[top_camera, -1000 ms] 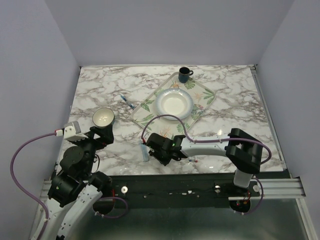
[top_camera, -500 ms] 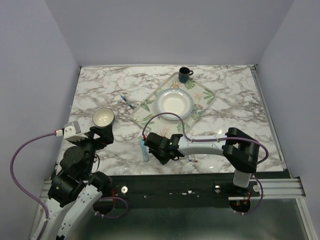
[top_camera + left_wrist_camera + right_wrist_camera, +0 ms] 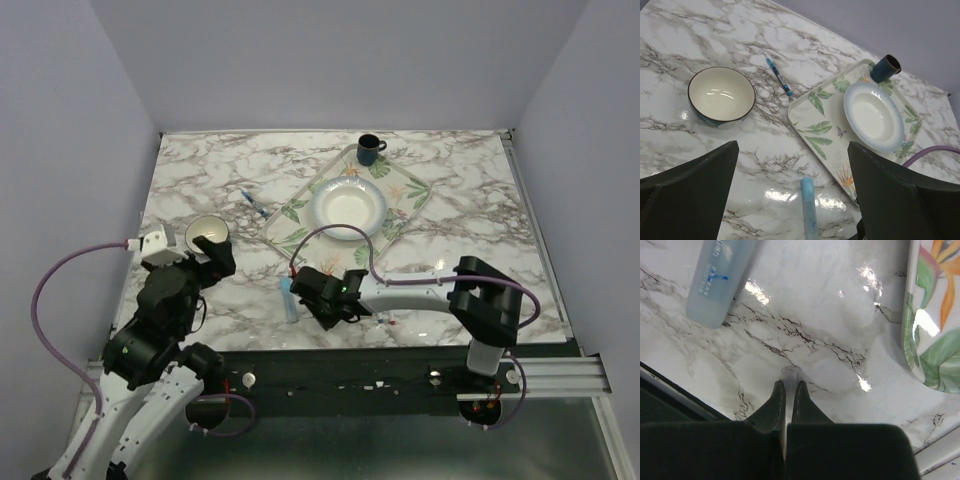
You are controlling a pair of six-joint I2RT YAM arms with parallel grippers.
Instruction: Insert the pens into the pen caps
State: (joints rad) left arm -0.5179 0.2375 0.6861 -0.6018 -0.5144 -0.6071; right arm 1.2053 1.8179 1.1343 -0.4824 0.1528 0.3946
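Note:
A thick light-blue marker lies on the marble near the front edge. My right gripper is low over the table just right of it. Its jaws are shut on a slim whitish tube, whose end pokes past the tips; I cannot tell whether it is a pen or a cap. A thin dark blue pen lies further back, left of the tray. My left gripper hangs wide open and empty above the table. A tiny red piece, perhaps a cap, lies by the front edge.
A leaf-patterned tray holds a white dish and a dark mug. A dark-rimmed bowl stands at the left, under my left arm. The table's front edge is close below the right gripper.
The right gripper's jaws have closed onto the slim whitish tube. The left arm has edged slightly forward and right, over the near side of the bowl.

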